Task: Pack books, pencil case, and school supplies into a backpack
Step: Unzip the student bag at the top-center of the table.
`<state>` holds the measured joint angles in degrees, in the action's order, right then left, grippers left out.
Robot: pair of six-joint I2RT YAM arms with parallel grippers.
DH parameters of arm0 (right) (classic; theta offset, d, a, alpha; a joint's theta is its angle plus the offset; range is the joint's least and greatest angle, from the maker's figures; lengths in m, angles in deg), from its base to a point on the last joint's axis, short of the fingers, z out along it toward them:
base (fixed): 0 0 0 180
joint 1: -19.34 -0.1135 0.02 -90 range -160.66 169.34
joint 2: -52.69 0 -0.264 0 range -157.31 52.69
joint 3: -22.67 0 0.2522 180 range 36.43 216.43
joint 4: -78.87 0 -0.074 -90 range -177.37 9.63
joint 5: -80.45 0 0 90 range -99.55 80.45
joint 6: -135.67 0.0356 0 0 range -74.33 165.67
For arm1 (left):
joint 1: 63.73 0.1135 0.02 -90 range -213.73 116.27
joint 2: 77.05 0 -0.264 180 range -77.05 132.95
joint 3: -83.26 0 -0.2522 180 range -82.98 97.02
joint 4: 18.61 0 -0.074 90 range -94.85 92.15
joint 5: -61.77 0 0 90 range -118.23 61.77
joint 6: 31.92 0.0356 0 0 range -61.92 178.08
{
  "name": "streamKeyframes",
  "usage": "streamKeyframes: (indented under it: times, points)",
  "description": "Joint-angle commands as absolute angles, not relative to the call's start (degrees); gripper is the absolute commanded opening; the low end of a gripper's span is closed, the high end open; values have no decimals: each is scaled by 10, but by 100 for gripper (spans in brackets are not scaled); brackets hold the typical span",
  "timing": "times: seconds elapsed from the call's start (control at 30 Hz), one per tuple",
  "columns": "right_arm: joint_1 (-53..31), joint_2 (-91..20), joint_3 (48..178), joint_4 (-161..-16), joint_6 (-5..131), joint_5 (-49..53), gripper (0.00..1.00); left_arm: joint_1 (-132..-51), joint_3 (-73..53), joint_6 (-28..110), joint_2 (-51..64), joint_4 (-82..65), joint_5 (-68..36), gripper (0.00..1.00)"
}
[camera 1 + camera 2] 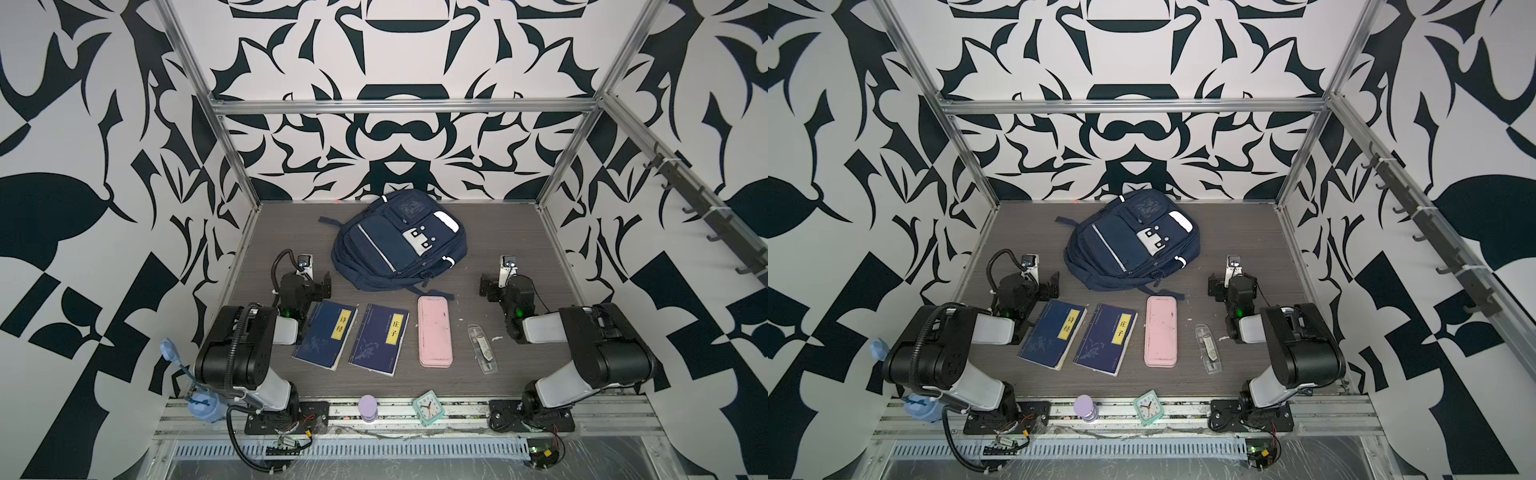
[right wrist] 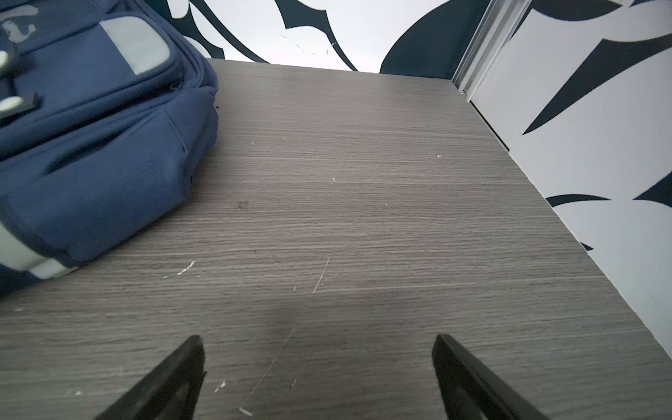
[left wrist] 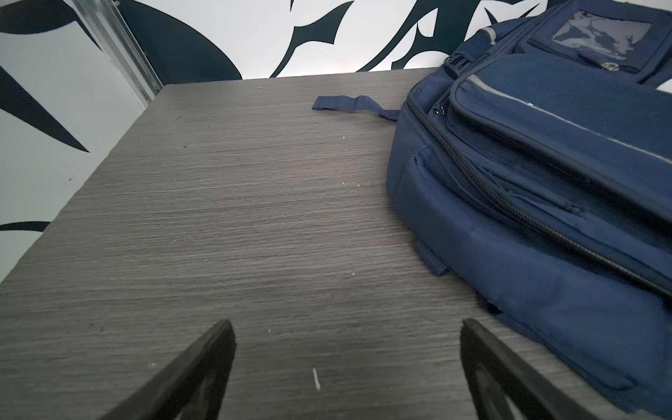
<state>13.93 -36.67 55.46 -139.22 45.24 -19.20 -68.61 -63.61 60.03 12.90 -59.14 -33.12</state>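
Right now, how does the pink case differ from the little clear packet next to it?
The pencil case is opaque pale pink; the school supplies packet is clear, showing whitish and dark contents. The pencil case is far longer and wider than the packet. Both lie flat on the table, apart and untouched.

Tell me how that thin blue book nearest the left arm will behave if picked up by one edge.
The book looks thin and softcover, so it would probably sag when lifted by one edge. It lies flat on the table, so a push would likely slide it rather than tip it.
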Motion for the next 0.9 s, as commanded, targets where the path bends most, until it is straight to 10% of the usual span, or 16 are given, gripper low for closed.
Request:
streamKeyframes:
  times: [0.0,0.87]
  points:
    - [137,-365,566,-1401,449,-188,100,-685,-624,603,126,-592,-326,99]
    - [137,-364,567,-1400,445,-183,100,-685,-623,606,126,-591,-323,99]
